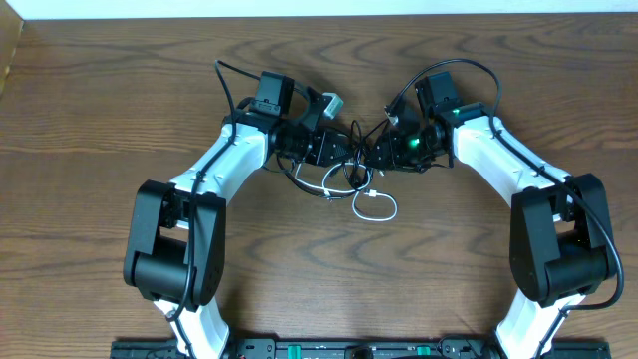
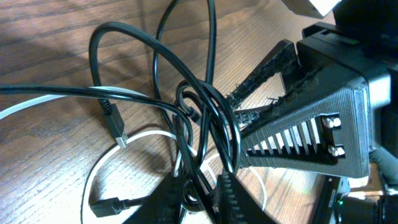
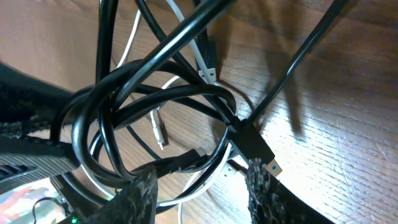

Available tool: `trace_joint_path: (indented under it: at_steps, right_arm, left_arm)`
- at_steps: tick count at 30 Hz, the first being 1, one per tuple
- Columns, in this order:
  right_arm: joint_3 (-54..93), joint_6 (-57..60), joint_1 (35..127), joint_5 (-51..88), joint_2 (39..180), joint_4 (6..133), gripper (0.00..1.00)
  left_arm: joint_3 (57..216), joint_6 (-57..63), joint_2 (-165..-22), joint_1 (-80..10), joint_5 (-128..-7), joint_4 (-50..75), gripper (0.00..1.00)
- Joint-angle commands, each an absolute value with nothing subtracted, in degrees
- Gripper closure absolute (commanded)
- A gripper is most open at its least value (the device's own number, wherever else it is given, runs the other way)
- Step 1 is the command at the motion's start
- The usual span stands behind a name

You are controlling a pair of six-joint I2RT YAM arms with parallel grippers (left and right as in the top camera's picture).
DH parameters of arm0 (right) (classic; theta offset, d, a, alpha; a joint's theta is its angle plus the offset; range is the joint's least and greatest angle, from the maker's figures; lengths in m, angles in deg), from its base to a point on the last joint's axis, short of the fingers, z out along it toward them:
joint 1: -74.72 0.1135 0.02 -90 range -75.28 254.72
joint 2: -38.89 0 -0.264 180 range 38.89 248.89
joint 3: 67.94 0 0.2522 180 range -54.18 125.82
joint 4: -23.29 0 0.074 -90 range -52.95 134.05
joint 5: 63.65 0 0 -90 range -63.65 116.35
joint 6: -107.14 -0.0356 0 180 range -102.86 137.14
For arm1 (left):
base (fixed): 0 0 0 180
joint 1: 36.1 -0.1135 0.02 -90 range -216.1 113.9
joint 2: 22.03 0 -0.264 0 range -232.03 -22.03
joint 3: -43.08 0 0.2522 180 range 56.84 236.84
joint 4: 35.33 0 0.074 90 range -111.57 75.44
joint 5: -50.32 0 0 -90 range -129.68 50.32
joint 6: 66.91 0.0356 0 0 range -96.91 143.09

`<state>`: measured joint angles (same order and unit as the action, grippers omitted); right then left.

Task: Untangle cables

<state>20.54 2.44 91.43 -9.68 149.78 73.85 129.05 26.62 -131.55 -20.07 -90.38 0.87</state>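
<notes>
The cables lie in a knot (image 1: 351, 168) at the table's middle, between both grippers. Several black cords loop through each other (image 2: 205, 106), and a white cord (image 1: 377, 206) loops out toward the front. My left gripper (image 2: 202, 185) (image 1: 335, 152) is shut on black strands of the knot. My right gripper (image 3: 202, 186) (image 1: 379, 152) is open, its fingers straddling the black coil (image 3: 124, 93) and the white cord (image 3: 205, 180). A black USB plug with a bare metal tip lies by its right finger. The right gripper's ribbed fingers also show in the left wrist view (image 2: 298, 130).
The wooden table (image 1: 100, 120) stretches on all sides of the knot. Thick black arm wires (image 1: 449, 68) arc above the right wrist. The table's far edge (image 1: 319, 14) runs along the top, with a box corner (image 1: 8, 50) at the far left.
</notes>
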Motion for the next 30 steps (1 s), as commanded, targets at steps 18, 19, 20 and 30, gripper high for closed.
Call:
trace_joint_path:
  at_steps: [18,19,20,30]
  right_arm:
    - [20.96,4.97,90.27,-12.48,147.83,74.02,0.58]
    - [21.13,4.97,90.17,-13.11,147.38,73.91,0.58]
    - [21.26,4.97,90.19,-13.14,146.72,73.91,0.58]
    - [21.74,0.08,90.19,-10.95,134.68,69.48,0.45]
  left_arm:
    - [129.7,27.99,-131.35,-19.9,-75.78,8.06,0.85]
    - [129.7,27.99,-131.35,-19.92,-75.78,8.22,0.86]
    - [129.72,27.97,-131.33,-20.09,-75.76,8.17,0.92]
    - [130.09,24.56,-122.0,-23.7,-87.47,8.67,0.93]
